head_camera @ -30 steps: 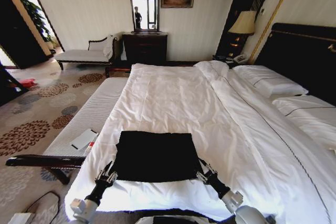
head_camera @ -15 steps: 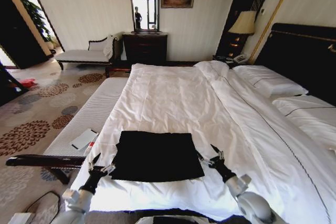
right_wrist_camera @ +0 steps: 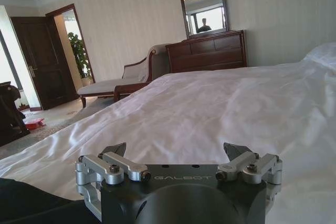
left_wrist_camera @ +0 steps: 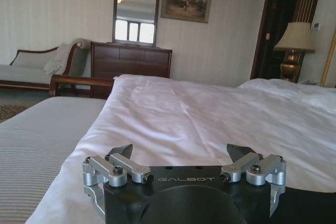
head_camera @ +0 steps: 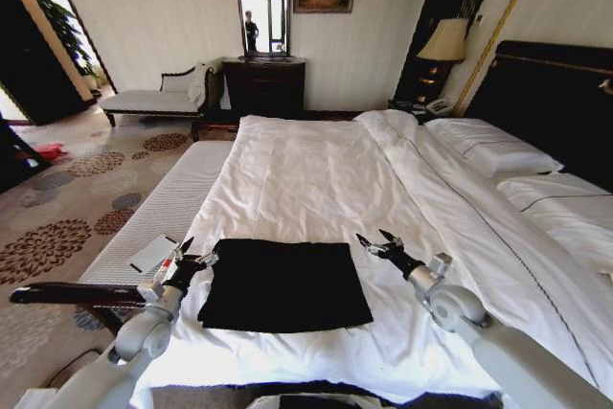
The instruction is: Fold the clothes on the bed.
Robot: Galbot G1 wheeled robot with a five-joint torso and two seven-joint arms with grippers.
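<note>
White bed [head_camera: 326, 170] holds 1 folded T-shirt [head_camera: 284, 284] — 2 grippers flank it, left gripper [head_camera: 194, 254], right gripper [head_camera: 377, 241].

The head view looks forward and down from the near edge of the bed [head_camera: 316, 179], taking in its whole width. Each wrist view sits low behind its own spread fingers [left_wrist_camera: 119, 162] [right_wrist_camera: 116, 163], just above the duvet, facing level ahead. All three share the far dresser [head_camera: 264, 85] and mirror [left_wrist_camera: 134, 11].
</note>
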